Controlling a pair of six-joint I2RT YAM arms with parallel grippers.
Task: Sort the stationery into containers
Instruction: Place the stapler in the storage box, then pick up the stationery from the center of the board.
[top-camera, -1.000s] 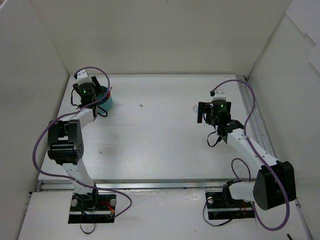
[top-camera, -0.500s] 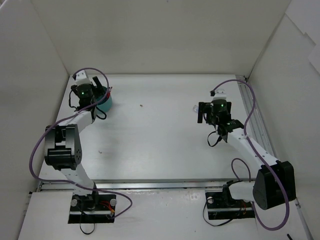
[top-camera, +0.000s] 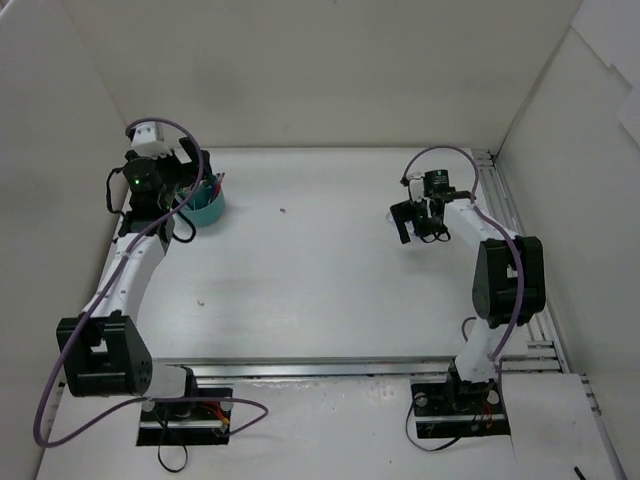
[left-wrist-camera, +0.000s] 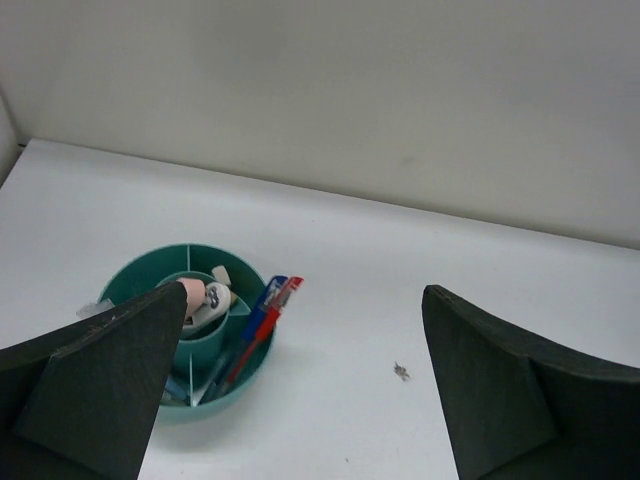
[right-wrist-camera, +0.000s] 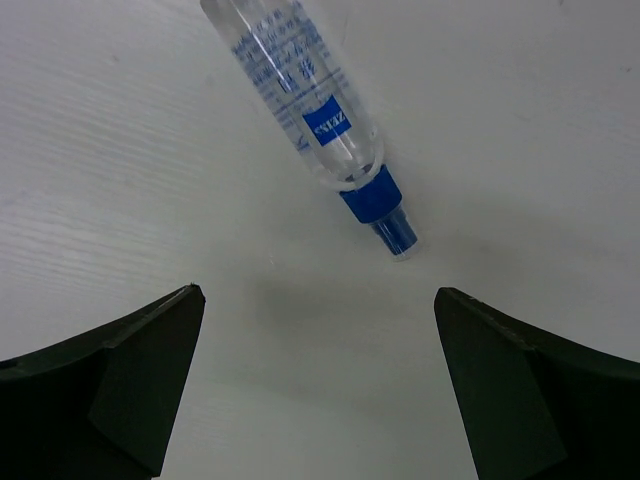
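Note:
The teal cup (left-wrist-camera: 130, 285) stands at the far left of the table, also in the top view (top-camera: 212, 210). A red pen and a blue pen (left-wrist-camera: 258, 322) lean in one compartment; a white and pink item (left-wrist-camera: 205, 298) sits in its inner cylinder. My left gripper (left-wrist-camera: 300, 400) is open and empty, just beside and above the cup (top-camera: 198, 178). A clear tube with blue print and a blue cap (right-wrist-camera: 305, 105) lies on the table. My right gripper (right-wrist-camera: 315, 385) is open and empty just short of the cap, at the far right in the top view (top-camera: 410, 222).
White walls close in the table at the back and both sides. A metal rail (top-camera: 503, 205) runs along the right edge. A small dark speck (top-camera: 283, 211) lies on the table right of the cup, also in the left wrist view (left-wrist-camera: 401, 371).
My left arm has drawn back to the left and its wrist has lifted off the cup. My right arm has swung its elbow away from the right wall, its gripper staying over the tube.

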